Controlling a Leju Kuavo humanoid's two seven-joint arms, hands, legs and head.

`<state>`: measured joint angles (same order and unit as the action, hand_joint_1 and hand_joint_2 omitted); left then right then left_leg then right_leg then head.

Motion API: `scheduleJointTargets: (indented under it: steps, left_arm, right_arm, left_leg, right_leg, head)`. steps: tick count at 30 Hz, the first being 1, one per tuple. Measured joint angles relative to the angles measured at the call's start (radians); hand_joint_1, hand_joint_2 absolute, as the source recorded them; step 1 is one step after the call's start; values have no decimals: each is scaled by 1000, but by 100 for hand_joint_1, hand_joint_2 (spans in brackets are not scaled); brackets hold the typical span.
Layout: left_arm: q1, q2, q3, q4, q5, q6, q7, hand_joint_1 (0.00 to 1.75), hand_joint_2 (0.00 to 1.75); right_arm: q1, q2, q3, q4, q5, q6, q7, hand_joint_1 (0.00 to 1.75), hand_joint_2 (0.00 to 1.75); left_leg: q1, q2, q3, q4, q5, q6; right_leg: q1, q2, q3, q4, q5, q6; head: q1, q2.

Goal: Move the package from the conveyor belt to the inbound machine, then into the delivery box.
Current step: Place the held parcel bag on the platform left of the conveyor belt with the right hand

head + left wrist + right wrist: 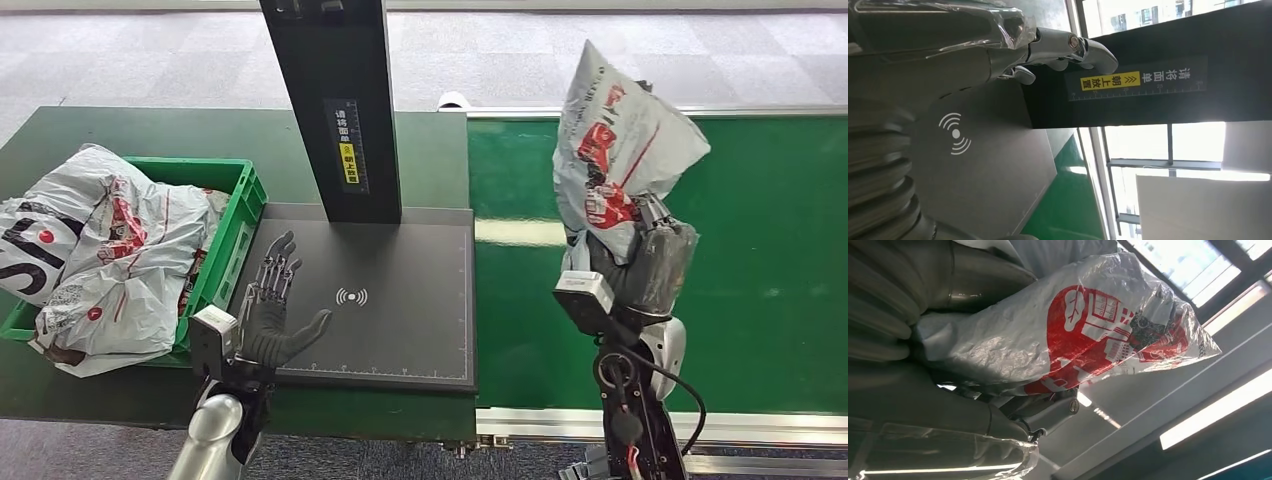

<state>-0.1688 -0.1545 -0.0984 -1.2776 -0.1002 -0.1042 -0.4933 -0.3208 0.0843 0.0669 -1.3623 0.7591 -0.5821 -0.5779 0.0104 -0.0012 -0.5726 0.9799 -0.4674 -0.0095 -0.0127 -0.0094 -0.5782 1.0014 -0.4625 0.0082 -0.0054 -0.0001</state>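
Note:
A grey plastic package (620, 150) printed in red is lifted upright above the green conveyor belt (760, 260), gripped from below by my right hand (645, 262). In the right wrist view the package (1088, 340) lies across that hand (973, 410). My left hand (272, 305) hovers open, fingers spread, over the left part of the dark inbound machine platform (400, 330), near its white signal mark (351, 297). The left wrist view shows this hand's fingers (1068, 47) above the same platform (998, 165) and nothing in them.
The machine's black post (335, 100) with a yellow label rises behind the platform. A green delivery box (238, 205) at the left holds several grey packages (110, 260). The belt's metal rail (700, 425) runs along the near edge.

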Motion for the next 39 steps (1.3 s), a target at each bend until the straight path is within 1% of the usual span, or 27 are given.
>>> scheduleJointTargets:
  steps: [2, 8, 15, 22, 25, 32, 34, 37, 39]
  left_arm:
    - [-3, 2, -2, 4, 3, 0, -1, 0, 175]
    - [-10, 8, -12, 13, 9, 3, -2, 0, 175]
    - [-27, 10, -19, 26, 25, 13, -5, 0, 175]
    - [-28, 11, -23, 32, 27, 14, -6, 0, 175]
    - [-29, 13, -23, 34, 31, 14, -7, 0, 175]
    - [-32, 21, -35, 43, 48, 14, -17, 0, 175]
    - [-32, 24, -38, 44, 51, 14, -19, 0, 175]
    - [-32, 28, -40, 45, 55, 14, -20, 0, 175]
    - [-32, 31, -40, 46, 55, 14, -21, 0, 175]
  right_arm:
    - [0, 0, 49, -2, 3, 0, 0, 175, 175]
    - [-1, -1, 126, 0, 3, 31, -6, 175, 175]
    - [-19, -1, 250, 39, 9, 47, -6, 175, 175]
    - [-23, -3, 282, 61, 9, 48, -5, 175, 175]
    - [-29, -4, 298, 72, 16, 66, 0, 175, 175]
    - [-55, -5, 403, 190, 101, 125, 48, 175, 175]
    - [-63, -6, 435, 231, 122, 156, 69, 175, 175]
    - [-73, -9, 472, 283, 142, 197, 96, 175, 175]
    - [-76, -10, 489, 307, 146, 205, 103, 175, 175]
  left_leg:
    - [0, 0, 0, 0, 0, 0]
    - [0, 0, 0, 0, 0, 0]
    - [0, 0, 0, 0, 0, 0]
    - [0, 0, -1, 0, 0, 0]
    - [0, 0, -1, 0, 0, 0]
    - [0, 0, 0, 0, 0, 0]
    - [0, 0, 0, 0, 0, 0]
    - [0, 0, -1, 0, 0, 0]
    - [0, 0, -1, 0, 0, 0]
  right_leg:
    - [0, 0, 0, 0, 0, 0]
    - [0, 0, 0, 0, 0, 0]
    - [0, 0, 0, 0, 0, 0]
    - [0, 0, 0, 0, 0, 0]
    - [0, 0, 0, 0, 0, 0]
    - [1, 0, 0, 0, 0, 0]
    - [1, 0, 0, 0, 0, 0]
    - [0, 0, 0, 0, 0, 0]
    - [0, 0, 0, 0, 0, 0]
  head:
    - [0, 0]
    - [0, 0]
    - [0, 0]
    - [0, 0]
    - [0, 0]
    - [0, 0]
    - [0, 0]
    - [0, 0]
    - [0, 0]
